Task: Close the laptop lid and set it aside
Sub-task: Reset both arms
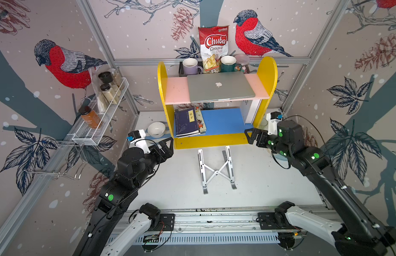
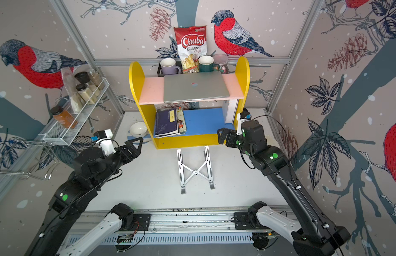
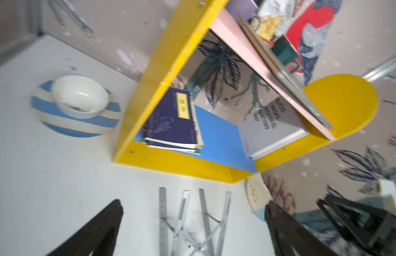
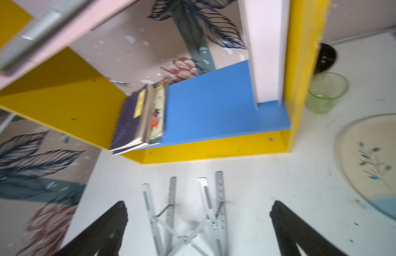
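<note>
Lying shut on the pink shelf (image 1: 176,92), seemingly parked out of the way, the laptop (image 1: 220,87) sat clear of the left claw (image 1: 168,144) and right claw (image 1: 250,135); both hung released and empty.

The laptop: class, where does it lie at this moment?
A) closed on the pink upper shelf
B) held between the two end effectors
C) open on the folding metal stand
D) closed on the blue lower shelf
A: in both top views the laptop lies shut, apple logo up, on the pink upper shelf.
</note>
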`<action>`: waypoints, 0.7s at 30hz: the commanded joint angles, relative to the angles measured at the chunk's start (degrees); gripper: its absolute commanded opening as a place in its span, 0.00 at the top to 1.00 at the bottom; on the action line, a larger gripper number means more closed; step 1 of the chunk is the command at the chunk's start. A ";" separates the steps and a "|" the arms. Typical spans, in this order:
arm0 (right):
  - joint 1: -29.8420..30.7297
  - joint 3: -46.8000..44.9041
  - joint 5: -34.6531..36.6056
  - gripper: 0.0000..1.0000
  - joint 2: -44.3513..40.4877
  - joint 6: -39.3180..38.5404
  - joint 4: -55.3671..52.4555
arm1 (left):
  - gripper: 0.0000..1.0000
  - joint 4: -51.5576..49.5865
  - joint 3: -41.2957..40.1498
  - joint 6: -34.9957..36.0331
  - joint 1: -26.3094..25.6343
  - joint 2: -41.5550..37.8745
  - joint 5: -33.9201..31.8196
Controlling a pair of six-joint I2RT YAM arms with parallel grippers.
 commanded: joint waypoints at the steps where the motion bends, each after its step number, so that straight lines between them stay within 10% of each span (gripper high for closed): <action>1: -0.82 -9.66 19.21 0.00 -6.74 -2.46 9.48 | 0.01 1.68 -4.21 12.76 -0.08 -5.34 -10.69; 7: -4.81 -30.50 18.01 0.00 -19.05 -13.93 31.15 | 0.01 10.13 -16.06 21.04 -0.09 -7.72 -13.84; 21: -21.28 -50.75 19.07 0.00 -7.60 -14.75 52.95 | 0.04 36.38 -40.97 32.50 2.17 -0.13 -28.92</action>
